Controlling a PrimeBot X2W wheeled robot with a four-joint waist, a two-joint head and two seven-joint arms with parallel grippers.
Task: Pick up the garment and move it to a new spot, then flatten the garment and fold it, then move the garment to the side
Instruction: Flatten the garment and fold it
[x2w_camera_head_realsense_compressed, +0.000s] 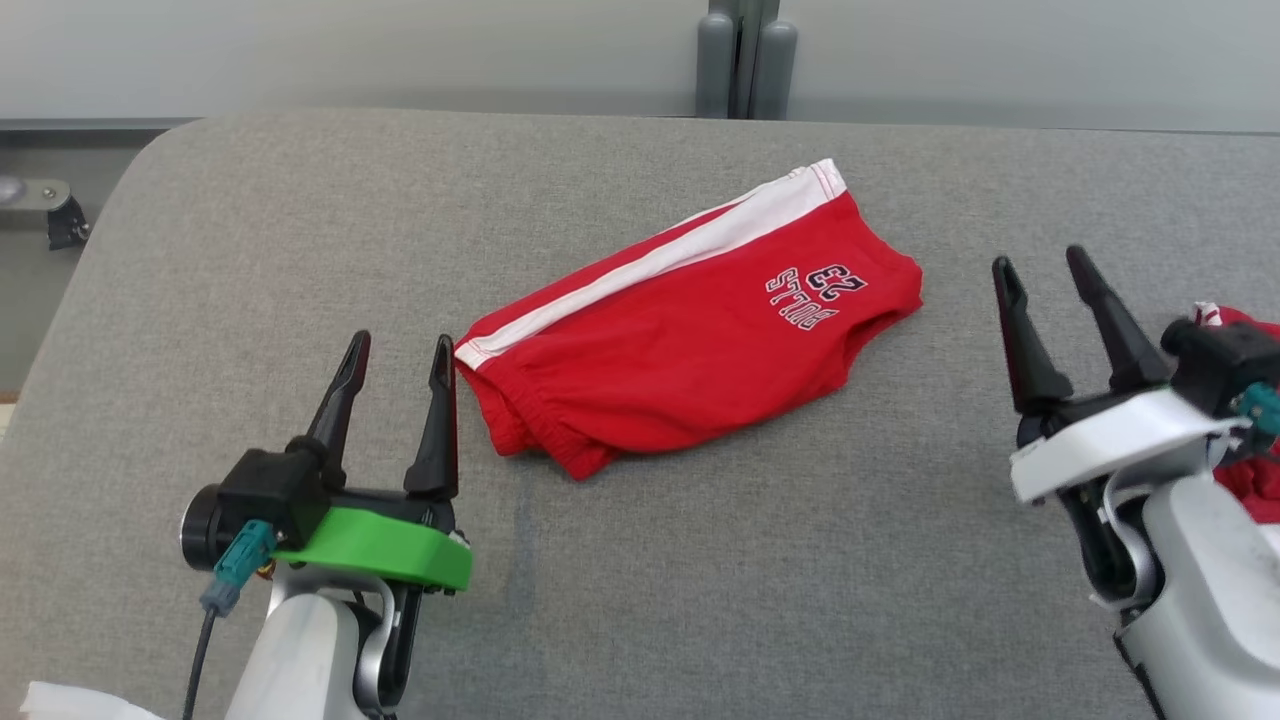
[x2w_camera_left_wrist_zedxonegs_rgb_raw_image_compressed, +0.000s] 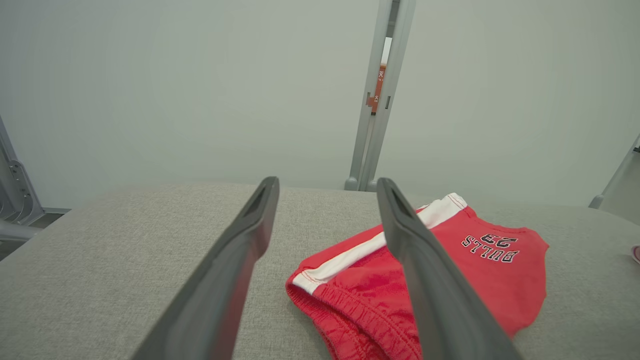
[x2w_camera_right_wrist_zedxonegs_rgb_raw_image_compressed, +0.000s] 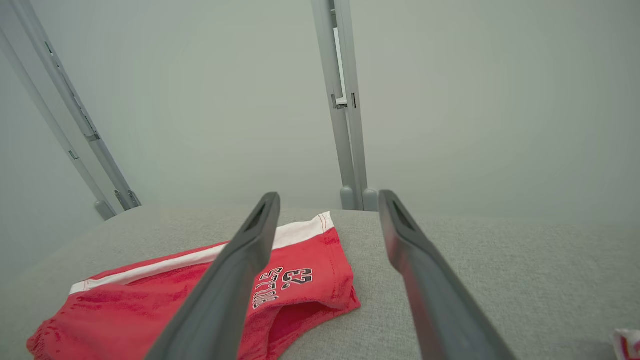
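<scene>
1. Left gripper (x2w_camera_head_realsense_compressed: 402, 340): fingers apart, nothing between them. The tips sit just beside the garment's near-left corner; the inner finger is clear above the cloth.
2. Right gripper (x2w_camera_head_realsense_compressed: 1038, 258): fingers apart, empty, standing clear of the garment's right end.
3. Garment (x2w_camera_head_realsense_compressed: 690, 330): red shorts with a white side stripe (x2w_camera_head_realsense_compressed: 650, 262), lying doubled over and fairly flat mid-way across the grey padded table (x2w_camera_head_realsense_compressed: 700, 580), slanting from near left to far right.
4. Handling, our judgement: light, soft and limp. It will sag between two holds and may drag on the fabric top. Nothing fragile.
5. Where to grip: the gathered waistband (x2w_camera_head_realsense_compressed: 540, 415) with the left, the leg-hem end (x2w_camera_head_realsense_compressed: 885, 300) with the right, pinching all layers.
6. Arm pose: both forearms enter low from the bottom corners, with the fingers pointing forward over the table.
</scene>
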